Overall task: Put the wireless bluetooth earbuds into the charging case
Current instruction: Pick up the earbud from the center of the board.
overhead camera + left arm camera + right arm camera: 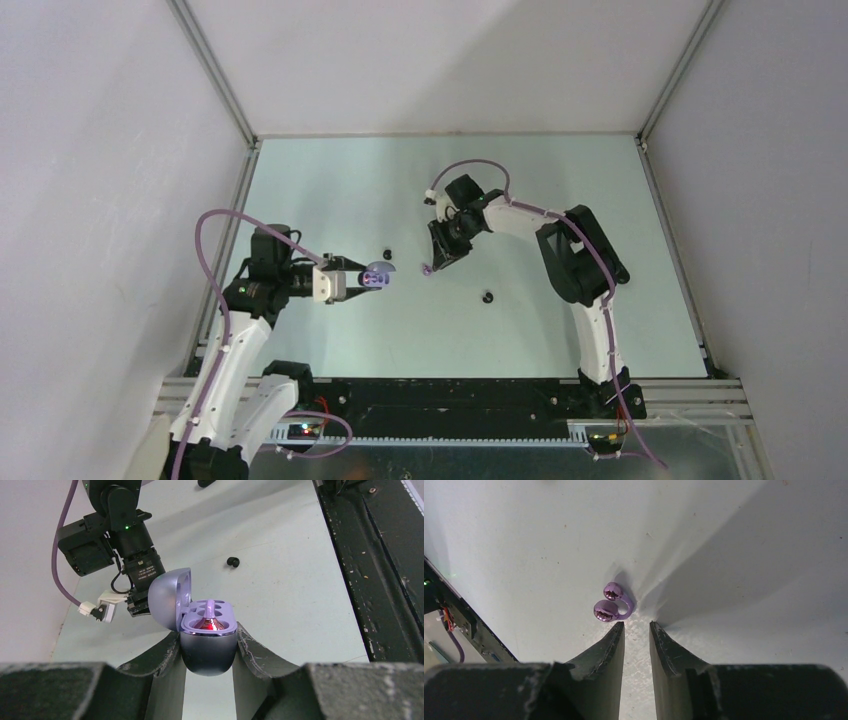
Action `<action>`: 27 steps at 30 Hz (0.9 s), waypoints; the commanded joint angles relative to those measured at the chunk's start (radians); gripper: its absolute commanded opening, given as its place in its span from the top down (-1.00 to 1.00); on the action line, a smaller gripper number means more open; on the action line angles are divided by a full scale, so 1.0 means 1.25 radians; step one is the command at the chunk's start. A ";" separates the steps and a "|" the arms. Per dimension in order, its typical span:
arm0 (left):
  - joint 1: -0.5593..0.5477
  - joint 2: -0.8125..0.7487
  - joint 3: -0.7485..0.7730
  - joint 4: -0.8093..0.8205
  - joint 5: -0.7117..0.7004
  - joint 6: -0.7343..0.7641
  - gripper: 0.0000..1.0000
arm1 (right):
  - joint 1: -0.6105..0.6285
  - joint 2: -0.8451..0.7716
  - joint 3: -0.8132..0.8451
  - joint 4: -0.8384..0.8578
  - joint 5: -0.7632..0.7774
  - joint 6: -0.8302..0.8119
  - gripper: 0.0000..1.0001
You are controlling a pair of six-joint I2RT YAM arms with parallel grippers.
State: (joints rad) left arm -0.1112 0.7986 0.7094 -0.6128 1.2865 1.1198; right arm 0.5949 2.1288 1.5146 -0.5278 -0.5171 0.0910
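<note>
Earbud first: a glossy purple wireless earbud [613,602], two shiny beads joined by a curved bridge, lies on the pale green table [724,555]. It is just past the tips of the right gripper [636,625] and a shade to one side of the gap, not inside it. Those worn black fingers [616,642] stand close together, with only a narrow slit between them and nothing in it.

The left gripper [207,632] is pinched on the rounded lilac charging case [207,655] and holds it above the table with its domed lid [167,597] swung open. One purple earbud [210,622] already sits in a socket (a reddish gleam shows on it). Two small black earbuds [387,254] [487,296] lie loose on the table between the arms.

The likeliest slip, I judge, is closing on air: with the bud off the centreline, a fingertip would shove it along the table instead of catching it. Even if caught, so slick and small a bead could squirt free or twist in the grip and reach the case at the wrong angle. The case itself is smooth and round, so a push from above could swivel it between the pads.
</note>
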 commanded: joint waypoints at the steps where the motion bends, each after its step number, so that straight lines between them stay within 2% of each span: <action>1: 0.009 -0.002 0.011 0.007 0.021 0.019 1.00 | -0.006 0.005 -0.004 -0.002 -0.011 0.035 0.37; 27: 0.014 -0.005 0.010 0.006 0.025 0.024 1.00 | 0.009 0.065 0.004 0.006 -0.009 0.058 0.36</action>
State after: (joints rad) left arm -0.1040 0.7986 0.7094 -0.6128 1.2865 1.1263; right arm 0.5880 2.1525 1.5162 -0.5053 -0.5735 0.1692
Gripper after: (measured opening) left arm 0.374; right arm 0.318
